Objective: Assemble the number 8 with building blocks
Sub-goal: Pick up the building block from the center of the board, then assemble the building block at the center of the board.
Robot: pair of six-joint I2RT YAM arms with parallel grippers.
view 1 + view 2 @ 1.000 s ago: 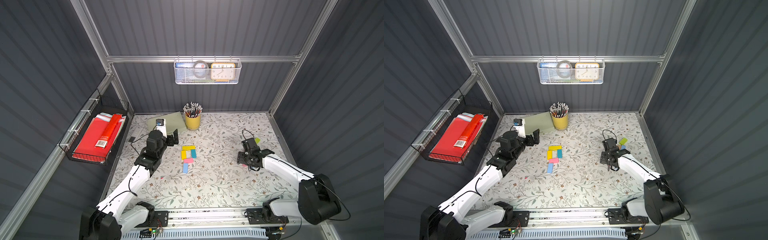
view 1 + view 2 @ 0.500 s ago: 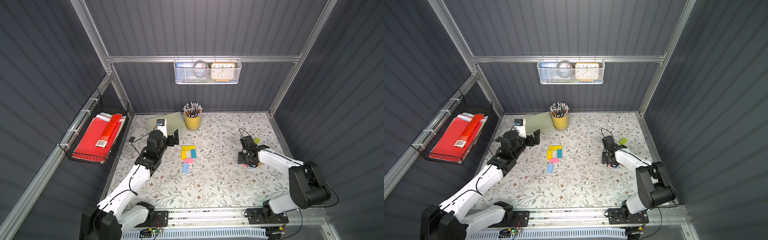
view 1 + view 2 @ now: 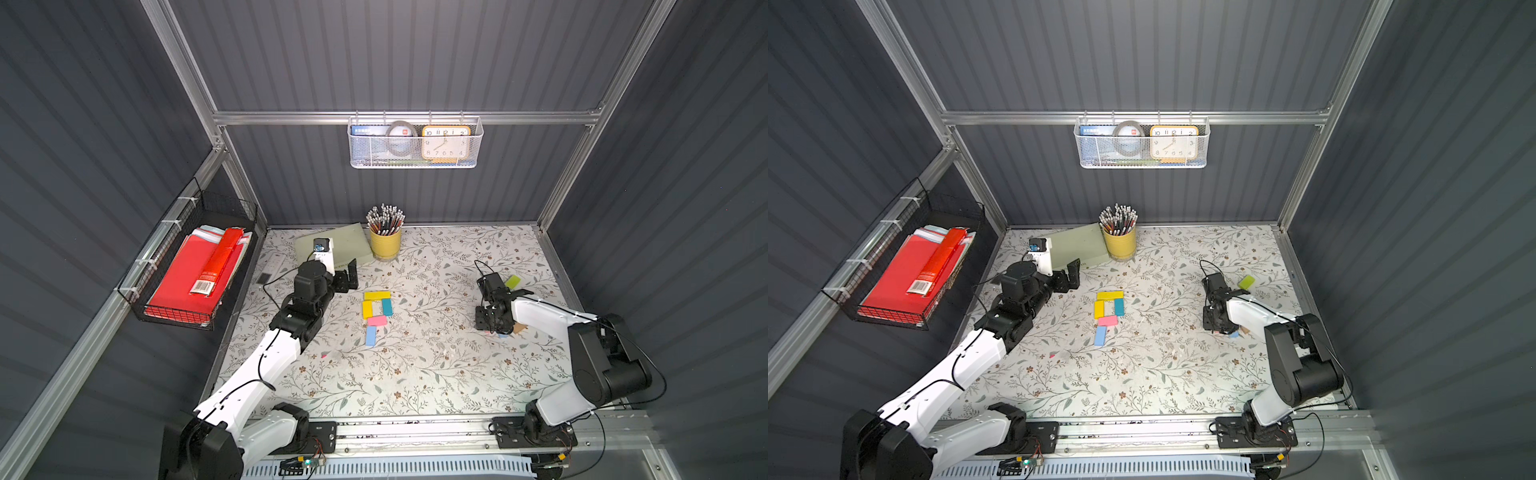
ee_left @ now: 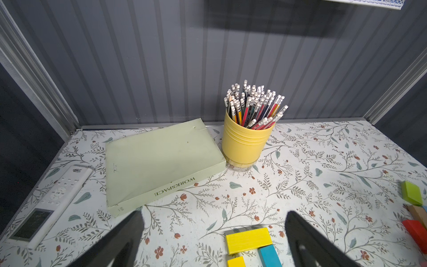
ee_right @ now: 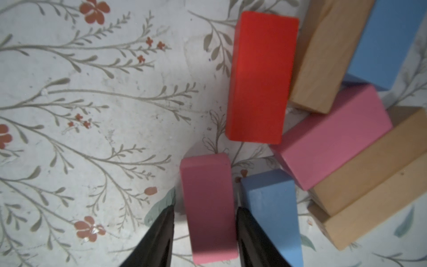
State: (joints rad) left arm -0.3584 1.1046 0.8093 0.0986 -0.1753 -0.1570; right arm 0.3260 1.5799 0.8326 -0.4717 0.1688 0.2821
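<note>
Five building blocks lie in the table's middle as a partial number 8: a yellow block (image 3: pixel 377 295) on top, a yellow one (image 3: pixel 367 309) and a teal one (image 3: pixel 387 307) as sides, a pink one (image 3: pixel 377 320) across, and a light blue one (image 3: pixel 370 335) below. My right gripper (image 5: pixel 205 208) is low over a loose pile at the right. Its jaws straddle a pink block (image 5: pixel 208 196), open, with a thin gap on one side. Red (image 5: pixel 258 78), light blue (image 5: pixel 272 208), pink (image 5: pixel 335 138) and tan (image 5: pixel 323 57) blocks lie beside it. A lime block (image 3: pixel 512 282) lies apart. My left gripper (image 4: pixel 213 216) hangs open and empty.
A yellow pencil cup (image 3: pixel 385 243) and a pale green book (image 3: pixel 345 249) stand at the back, with a white remote (image 3: pixel 272 264) at the left edge. A black wire basket (image 3: pixel 195 274) with red folders hangs on the left wall. A white mesh basket (image 3: pixel 415 143) with a clock hangs on the back wall.
The right gripper's jaws have narrowed around the pink block, and the right arm's elbow has swung in toward the back. The left arm has stayed still.
</note>
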